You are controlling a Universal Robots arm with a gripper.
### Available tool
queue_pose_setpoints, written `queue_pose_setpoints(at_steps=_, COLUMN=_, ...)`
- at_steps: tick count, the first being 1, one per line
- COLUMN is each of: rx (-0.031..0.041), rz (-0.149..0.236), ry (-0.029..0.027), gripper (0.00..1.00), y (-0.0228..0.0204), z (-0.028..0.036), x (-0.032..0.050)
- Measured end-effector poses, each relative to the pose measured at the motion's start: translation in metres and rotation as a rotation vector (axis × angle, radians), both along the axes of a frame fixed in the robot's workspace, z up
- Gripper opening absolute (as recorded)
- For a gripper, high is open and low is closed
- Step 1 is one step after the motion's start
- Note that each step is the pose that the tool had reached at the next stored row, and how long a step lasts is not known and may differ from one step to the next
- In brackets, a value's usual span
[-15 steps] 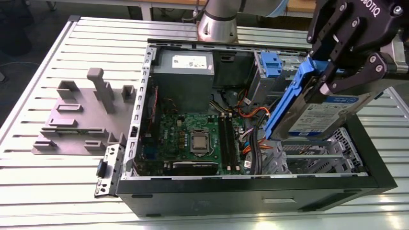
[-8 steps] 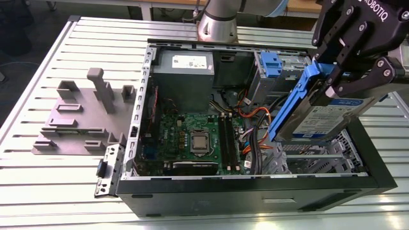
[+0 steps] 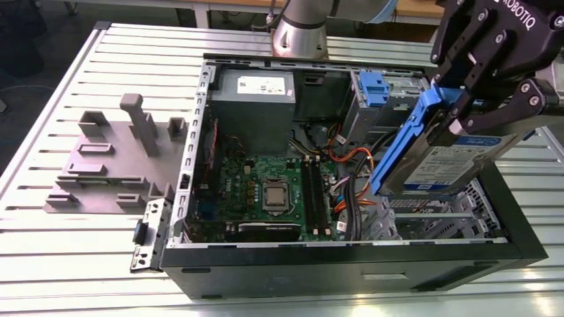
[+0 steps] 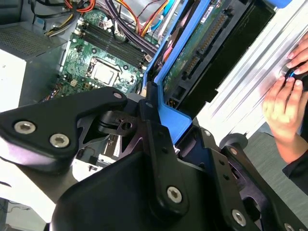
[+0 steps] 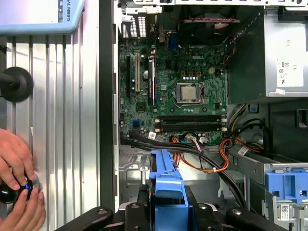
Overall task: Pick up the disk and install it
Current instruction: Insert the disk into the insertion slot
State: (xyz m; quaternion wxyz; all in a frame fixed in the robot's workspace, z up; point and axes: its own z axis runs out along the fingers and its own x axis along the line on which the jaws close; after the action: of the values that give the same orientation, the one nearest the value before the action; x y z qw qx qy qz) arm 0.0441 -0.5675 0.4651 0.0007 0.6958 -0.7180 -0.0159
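a ribbed silver metal table (image 3: 53, 277) underneath, with slats running left to right in the exterior view. on it, an open black computer case (image 3: 352, 271) lying on its side. to the exterior view's left of the case, a grey plastic fixture (image 3: 115, 165) with upright pegs and slots. at the far edge, behind the case, the grey base of the robot arm (image 3: 300, 26). beyond the table, dark floor and pale furniture legs.

inside the case: a green circuit board (image 3: 264, 191) near the middle, and a grey metal box (image 3: 255, 99) at the far side bearing a white sticker (image 3: 263, 84) with dark print. also orange and black cables (image 3: 339, 155), and a blue latch (image 3: 374, 89) on the metal cage at the far right.

gripping the disk (image 3: 450, 165) by its bright blue frame: the black gripper (image 3: 458, 122), jaws closed on the upper end. held tilted over the metal bay at the right end of the case, white-and-blue label turned toward the exterior view. cannot tell whether the lower end touches the bay. white lettering along the gripper body.

in the first wrist view, a person's hands (image 5: 19, 163) on a small black knob on the table, outside the case wall.
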Motion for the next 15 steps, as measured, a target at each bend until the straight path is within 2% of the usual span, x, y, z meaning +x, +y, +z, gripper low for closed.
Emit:
queue_pose_setpoints(at_steps=4, rx=0.0, rz=0.0, ry=0.0, gripper=0.36, y=-0.0003, z=-0.002, x=0.0031)
queue_pose_setpoints(at_steps=15, rx=-0.0002, rz=0.0, ry=0.0, gripper=0.36, y=-0.0012, z=-0.0086, x=0.0191)
